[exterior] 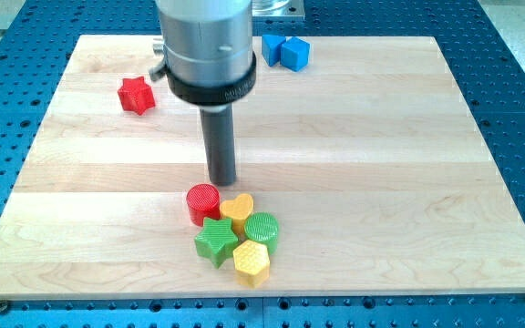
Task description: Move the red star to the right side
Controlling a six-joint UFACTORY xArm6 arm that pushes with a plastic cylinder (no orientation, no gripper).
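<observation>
The red star (136,95) lies at the far left of the board (354,137), alone, well apart from every other block. It looks like a small, stiff, light piece that should slide easily on the smooth wood, though its points may make it spin if pushed off-centre. There is nothing to grip with, so the sensible contact is on its left face, square through the middle, driving it rightward.

The rod has no jaws and holds nothing. The tip (222,181) rests on bare wood near the board's middle, right of and nearer than the star, just beyond the red cylinder (202,203) and apart from it.

By count: one red star, one red cylinder, one yellow heart (238,210), one green cylinder (263,228), one green star (216,240), one yellow hexagon (252,260), these five clustered at the near centre. Two blue blocks (285,49) sit touching at the far edge.
</observation>
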